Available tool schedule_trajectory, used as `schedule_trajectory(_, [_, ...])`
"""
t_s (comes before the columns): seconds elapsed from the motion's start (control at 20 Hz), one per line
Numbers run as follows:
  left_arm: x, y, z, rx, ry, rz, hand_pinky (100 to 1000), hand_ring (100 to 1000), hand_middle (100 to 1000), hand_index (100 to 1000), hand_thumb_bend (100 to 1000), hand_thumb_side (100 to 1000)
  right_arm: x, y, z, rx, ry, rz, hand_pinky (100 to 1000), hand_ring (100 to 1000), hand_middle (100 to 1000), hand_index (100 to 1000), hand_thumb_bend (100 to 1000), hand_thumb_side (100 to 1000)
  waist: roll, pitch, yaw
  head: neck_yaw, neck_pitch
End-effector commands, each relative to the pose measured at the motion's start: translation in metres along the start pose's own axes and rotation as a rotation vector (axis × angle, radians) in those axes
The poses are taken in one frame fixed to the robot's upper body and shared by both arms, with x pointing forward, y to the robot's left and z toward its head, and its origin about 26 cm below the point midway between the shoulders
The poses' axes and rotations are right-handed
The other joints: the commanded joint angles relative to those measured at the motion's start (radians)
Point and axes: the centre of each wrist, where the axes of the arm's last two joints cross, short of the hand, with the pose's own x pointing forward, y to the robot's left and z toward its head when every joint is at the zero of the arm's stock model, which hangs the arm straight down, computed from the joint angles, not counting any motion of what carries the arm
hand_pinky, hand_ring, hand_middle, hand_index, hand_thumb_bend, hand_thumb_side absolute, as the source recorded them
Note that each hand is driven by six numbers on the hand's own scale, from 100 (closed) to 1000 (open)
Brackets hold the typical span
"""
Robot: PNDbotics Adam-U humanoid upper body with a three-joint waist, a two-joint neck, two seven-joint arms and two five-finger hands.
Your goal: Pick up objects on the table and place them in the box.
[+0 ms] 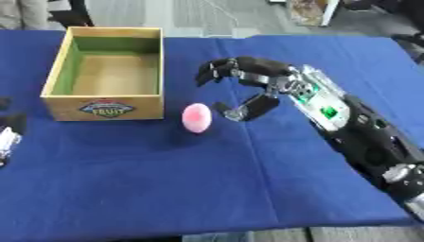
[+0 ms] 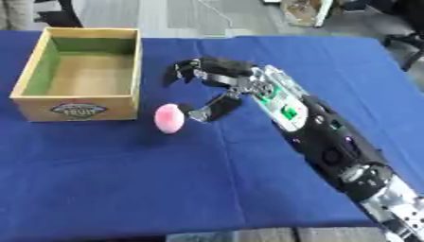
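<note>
The pink object (image 1: 196, 117), rounded and egg-like in shape, lies on the blue cloth (image 1: 207, 179) just to the right of the right front corner of the wooden box (image 1: 103, 108). It rests free on the cloth; nothing holds it. It sits close beside the box's right wall, outside it.

The box stands upright at the far left of the table with its open top facing up. Its interior, as far as both views show, holds nothing: bare wooden floor and green-tinted inner walls. No object has yet been placed, by this evidence.

The right hand (image 1: 248, 87) comes in from the right and is poised just to the right of the pink object. Its fingers (image 1: 217, 70) are curved above and its thumb (image 1: 240, 111) reaches low toward the cloth, the two spread apart in a ready, cupped opening that encloses nothing. Thumb tip and object look near but not touching.

The left hand (image 1: 8, 137) shows only as a sliver at the left edge of the left eye view, low beside the box; whether its fingers are spread or closed cannot be told.

Assessment: the task stands at its start. The grasp is not yet made; closing on the object, lifting it, carrying it over the box wall and releasing it all remain. No other loose objects are visible on the cloth.
</note>
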Motion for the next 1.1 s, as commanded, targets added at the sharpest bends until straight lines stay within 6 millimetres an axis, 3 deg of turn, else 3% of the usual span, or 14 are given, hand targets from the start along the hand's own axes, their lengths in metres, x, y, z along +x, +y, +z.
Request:
schedule_trajectory(0.05, [0.008,0.0,-0.004,-0.013,-0.033,-0.005,631,768,541,688,427,102,-0.008,-0.003,-0.006,0.036,0.036,0.026,905,1000,898,905,100,391,0.005,-0.011,0.001,-0.006,0.006])
schedule_trajectory(0.85, [0.01,-0.001,-0.006,-0.02,-0.041,-0.001,631,768,541,688,421,106,-0.028,0.038,-0.024,0.143,0.094,0.079,879,1000,885,909,100,515,0.01,-0.003,0.014,-0.013,0.006])
schedule_trajectory(0.95, [0.01,-0.001,-0.006,-0.02,-0.042,-0.001,632,768,541,689,421,106,-0.029,0.042,-0.024,0.15,0.098,0.085,845,990,876,907,100,476,0.01,-0.002,0.016,-0.014,0.005])
schedule_trajectory(1.0, [0.01,-0.001,-0.006,-0.02,-0.043,-0.001,632,768,541,689,421,107,-0.029,0.043,-0.025,0.154,0.098,0.09,792,951,863,903,100,400,0.011,-0.002,0.017,-0.014,0.005])
schedule_trajectory(1.1, [0.011,-0.002,-0.006,-0.021,-0.044,0.0,632,768,541,689,420,107,-0.03,0.044,-0.025,0.158,0.098,0.101,736,915,850,897,100,390,0.011,-0.001,0.018,-0.015,0.004])
